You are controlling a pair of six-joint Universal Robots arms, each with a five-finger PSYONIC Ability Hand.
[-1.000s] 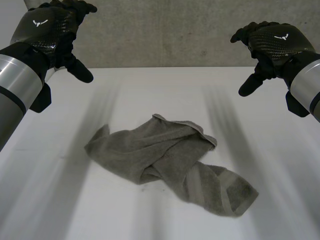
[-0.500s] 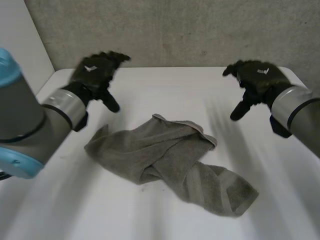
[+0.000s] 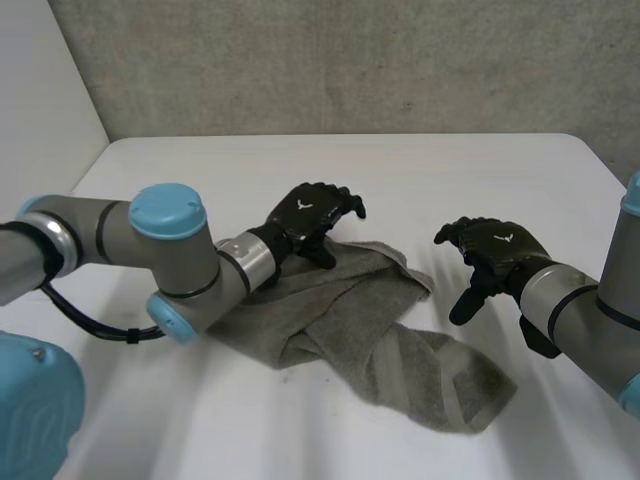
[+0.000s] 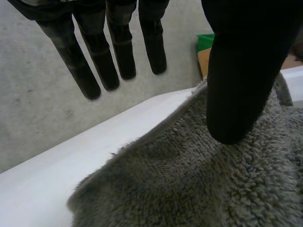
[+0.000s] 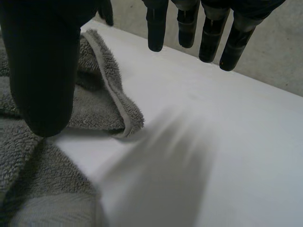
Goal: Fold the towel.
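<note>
The left hand point(image 3: 305, 222) is partly closed, its fingers point(image 4: 118, 52) somewhat curled, holding nothing. Under its palm lies the far edge of the crumpled grey towel point(image 3: 370, 330). Its thumb seems to hang just above the pile, though contact is hard to judge. The right hand point(image 3: 492, 252) is open with relaxed fingers, over the white table point(image 3: 470, 170). It is just beside the towel's hemmed corner and apart from it. From the left palm the towel sprawls in loose folds back toward the robot.
</note>
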